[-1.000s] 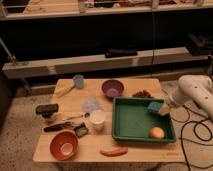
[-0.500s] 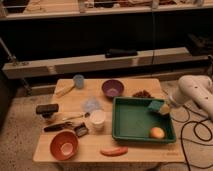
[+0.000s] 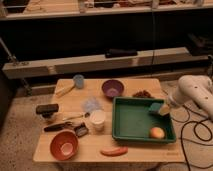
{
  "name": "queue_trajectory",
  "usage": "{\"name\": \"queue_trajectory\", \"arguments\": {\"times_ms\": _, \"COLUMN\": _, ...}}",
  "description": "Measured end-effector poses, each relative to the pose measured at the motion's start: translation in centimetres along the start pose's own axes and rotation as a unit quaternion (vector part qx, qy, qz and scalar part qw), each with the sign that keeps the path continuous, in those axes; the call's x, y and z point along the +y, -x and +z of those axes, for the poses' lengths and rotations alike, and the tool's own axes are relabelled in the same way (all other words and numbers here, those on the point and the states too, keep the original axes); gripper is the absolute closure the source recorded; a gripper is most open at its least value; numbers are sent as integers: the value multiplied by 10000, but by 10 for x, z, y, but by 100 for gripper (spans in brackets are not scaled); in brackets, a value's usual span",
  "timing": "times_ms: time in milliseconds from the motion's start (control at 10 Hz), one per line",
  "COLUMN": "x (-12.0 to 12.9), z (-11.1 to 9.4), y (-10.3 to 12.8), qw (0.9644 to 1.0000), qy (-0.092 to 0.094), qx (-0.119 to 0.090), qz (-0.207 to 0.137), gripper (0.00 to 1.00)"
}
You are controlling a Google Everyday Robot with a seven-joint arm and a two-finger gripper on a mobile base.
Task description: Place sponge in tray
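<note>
The gripper point(image 3: 167, 106) sits over the right rim of the tray point(image 3: 131, 135), at the right edge of the worktop, and appears clenched on the sponge point(image 3: 158, 108), which hangs at the tray's upper right corner, above the floor of the tray; whether it already touches the floor cannot be told. Main risk, as a judgement: the sponge is close to the raised rim, so a release here could land it on the rim, tip it, and let it fall outside toward the right edge of the worktop. A drop from height could also make so light a block bounce. A second risk is the arm brushing the rim on withdrawal and shifting the tray. Inside the tray, a round orange fruit point(image 3: 157, 132) lies near its front right corner, apart from the sponge and not in the way. Just beyond the tray's far right corner sits a dark cluster point(image 3: 143, 93), too blurred to identify. A purple bowl point(image 3: 112, 88) stands near the far edge, a light-blue cup point(image 3: 78, 80) toward the far left corner. A white cup point(image 3: 97, 120) stands just beside the tray's left wall, an orange bowl point(image 3: 64, 145) at the front left corner, and a red elongated item point(image 3: 114, 151) along the front edge. None obstructs the placement.
</note>
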Motion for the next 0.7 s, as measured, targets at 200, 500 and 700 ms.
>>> {"name": "queue_trajectory", "arguments": {"times_ms": 200, "x": 0, "z": 0, "y": 0, "qw": 10000, "qy": -1, "qx": 0, "qz": 2, "gripper": 49}}
{"name": "queue_trajectory", "arguments": {"times_ms": 500, "x": 0, "z": 0, "y": -1, "qw": 10000, "qy": -1, "qx": 0, "qz": 5, "gripper": 72}}
{"name": "queue_trajectory", "arguments": {"times_ms": 700, "x": 0, "z": 0, "y": -1, "qw": 10000, "qy": -2, "qx": 0, "qz": 6, "gripper": 82}}
